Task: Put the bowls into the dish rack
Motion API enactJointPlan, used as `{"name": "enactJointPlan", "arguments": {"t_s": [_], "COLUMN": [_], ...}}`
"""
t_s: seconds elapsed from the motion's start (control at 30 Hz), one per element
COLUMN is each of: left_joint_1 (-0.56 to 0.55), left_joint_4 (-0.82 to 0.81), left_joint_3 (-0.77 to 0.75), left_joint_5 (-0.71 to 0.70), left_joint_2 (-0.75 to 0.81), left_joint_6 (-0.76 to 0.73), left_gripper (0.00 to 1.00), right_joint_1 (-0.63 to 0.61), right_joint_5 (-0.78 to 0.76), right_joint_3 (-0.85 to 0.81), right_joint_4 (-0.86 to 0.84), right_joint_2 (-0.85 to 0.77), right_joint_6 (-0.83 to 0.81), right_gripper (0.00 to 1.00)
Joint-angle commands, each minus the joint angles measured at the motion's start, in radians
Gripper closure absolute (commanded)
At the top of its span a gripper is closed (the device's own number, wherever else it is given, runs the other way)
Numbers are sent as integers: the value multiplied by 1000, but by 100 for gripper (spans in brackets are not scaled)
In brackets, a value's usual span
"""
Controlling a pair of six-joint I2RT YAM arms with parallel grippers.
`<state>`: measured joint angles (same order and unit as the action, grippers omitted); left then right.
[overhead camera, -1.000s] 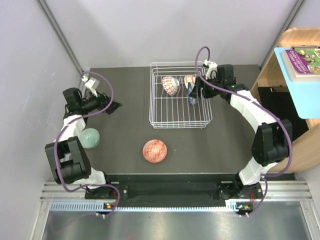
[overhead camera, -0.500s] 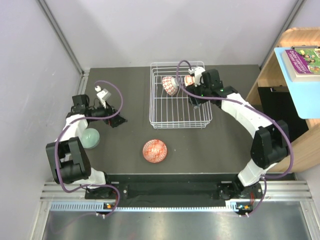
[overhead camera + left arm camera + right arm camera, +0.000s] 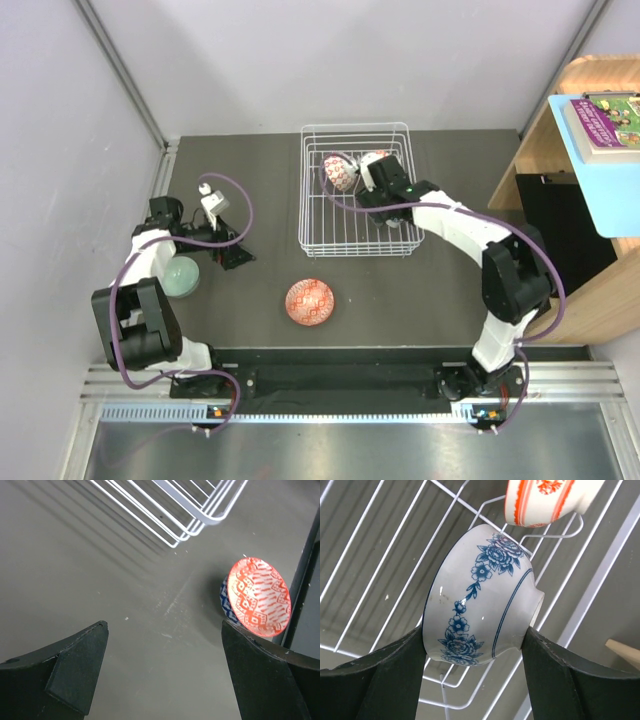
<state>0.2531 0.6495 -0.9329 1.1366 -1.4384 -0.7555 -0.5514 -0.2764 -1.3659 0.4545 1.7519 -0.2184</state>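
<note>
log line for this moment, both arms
right gripper: shut on blue-and-white bowl, at dish rack | left gripper: open | on table: orange bowl, green bowl

The left arm (image 3: 140, 262) rises from its base and bends sharply at the wrist. The left gripper (image 3: 164, 632) tilts down and forward, jaws spread wide, with nothing between them. The right arm (image 3: 455, 222) stretches out from a raised elbow. The right gripper (image 3: 472, 637) points down, and its fingers (image 3: 395, 675) press the two opposite sides of a blue-and-white bowl (image 3: 480, 595), which is clamped between them.
</note>
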Motion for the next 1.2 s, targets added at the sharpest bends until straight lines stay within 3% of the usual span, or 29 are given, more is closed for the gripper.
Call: {"name": "enactJointPlan", "arguments": {"t_s": [0.0, 0.37, 0.9, 1.03, 1.17], "left_joint_1": [-2, -3, -3, -3, -2], "left_joint_4": [122, 191, 281, 354, 412], "left_joint_3": [-20, 19, 28, 22, 13], "left_joint_5": [32, 38, 54, 58, 65], "left_joint_2": [7, 35, 47, 39, 32], "left_joint_6": [-148, -238, -337, -433, -488], "left_gripper": [1, 1, 1, 1, 1], "right_joint_1": [-39, -97, -140, -154, -162], "right_joint_5": [-159, -314, -422, -449, -451], "right_joint_3": [-79, -98, -133, -147, -154], "right_joint_4": [-53, -77, -108, -108, -105], "right_joint_2": [26, 118, 282, 313, 330], "right_joint_6": [-56, -114, -188, -211, -220], "right_gripper": [100, 100, 98, 79, 53]}}
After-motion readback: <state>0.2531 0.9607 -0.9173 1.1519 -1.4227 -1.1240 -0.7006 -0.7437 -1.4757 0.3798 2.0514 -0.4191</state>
